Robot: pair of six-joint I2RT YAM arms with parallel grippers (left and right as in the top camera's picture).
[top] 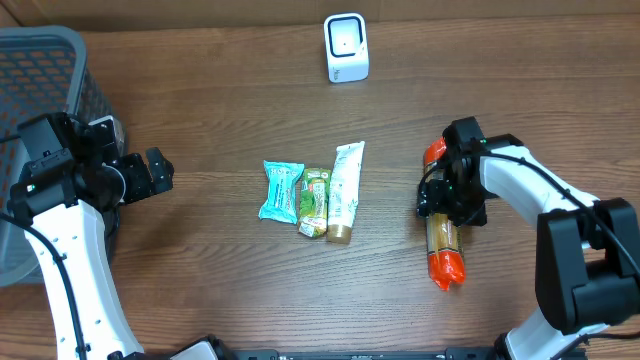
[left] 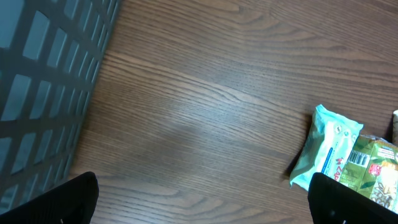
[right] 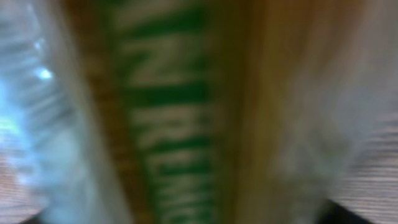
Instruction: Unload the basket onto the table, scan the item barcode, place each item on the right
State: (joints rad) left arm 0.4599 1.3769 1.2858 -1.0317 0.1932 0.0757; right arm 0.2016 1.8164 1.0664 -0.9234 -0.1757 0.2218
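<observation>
Shows only a badly blurred packet [right: 174,112] pressed up close, with a green band of white lettering running its length, brown-orange stripes beside that band, glaring shiny wrap on the left, and a strip of wood-grain desk [right: 382,174] at the right edge, letters unreadable.

Left arm [top: 55,250] extends from the near left edge, wrist turned inward toward centre. Left gripper [top: 160,172] is held raised, pointing mostly downward, with its jaws fully apart; its fingertips [left: 65,202] show at both lower corners of the wrist view. Right arm [top: 545,195] reaches in from the right. Right gripper [top: 447,205] points downward, set low. Its jaws are mostly open; whether they are moving is not discernible, as the wrist view is blurred.
</observation>
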